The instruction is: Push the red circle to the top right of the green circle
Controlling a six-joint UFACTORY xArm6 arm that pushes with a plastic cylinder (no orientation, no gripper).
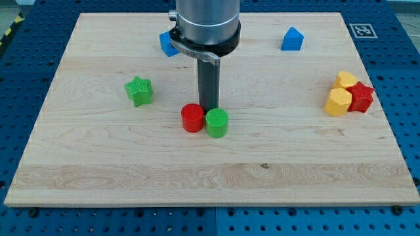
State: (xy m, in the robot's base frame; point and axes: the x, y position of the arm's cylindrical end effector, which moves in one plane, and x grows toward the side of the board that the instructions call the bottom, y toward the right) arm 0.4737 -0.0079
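The red circle point(192, 118) sits near the board's middle, touching the left side of the green circle point(216, 122). My tip point(209, 108) stands just above the two, right behind the seam between them, close to both. The rod rises from there to the arm's grey collar at the view's top.
A green star point(139, 90) lies to the left. A blue block point(168, 44) sits partly behind the arm at the top, a blue triangular block point(293, 39) at the top right. Two yellow blocks point(339, 101) and a red star point(360, 97) cluster at the right edge.
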